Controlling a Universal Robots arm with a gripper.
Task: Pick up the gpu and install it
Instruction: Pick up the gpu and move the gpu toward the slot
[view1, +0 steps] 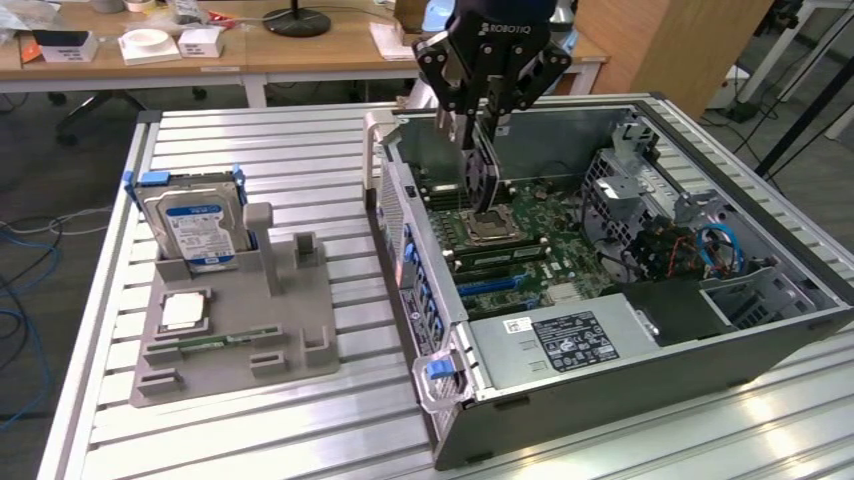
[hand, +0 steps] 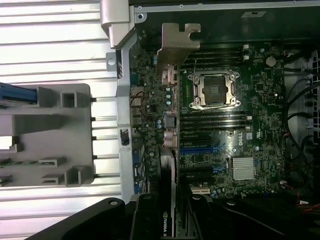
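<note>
1. At the exterior view's left, a grey holder (view1: 300, 335) sits on the slatted metal table (view1: 267, 150). A hard drive (view1: 198, 225) with a blue-white label stands upright in the holder's far slot. Nearer the camera, a processor chip (view1: 182, 310) lies flat in a recess, and a memory stick (view1: 214, 340) lies in a groove beside it.
2. Just to the right of the holder lies the open computer case (view1: 787, 310), with its side off and the motherboard (view1: 541, 245) facing up.
3. Above the case's far half hangs the gripper (view1: 481, 125). Its black fingers are pinched narrowly on the top edge of the gpu (view1: 485, 175).
4. The gpu is held on edge inside the case opening, over the motherboard. Its lower edge is just by the processor socket (view1: 487, 228). We cannot tell whether it touches the board.
5. In the wrist view we see the gpu (hand: 169, 150) edge-on, running down between the gripper (hand: 167, 225) fingers (hand: 145, 220). A green logo label shows on it near the grip. Its silver bracket (hand: 177, 42) is at the far end, close to the case wall. The socket (hand: 215, 90) and a small finned heatsink (hand: 244, 167) lie apart from the card on the board.
6. Toward the exterior view's right, a labelled power supply box (view1: 574, 340) fills the case's near corner. Beyond it, a blue cable (view1: 721, 250) loops beside the metal drive cage (view1: 627, 185).
</note>
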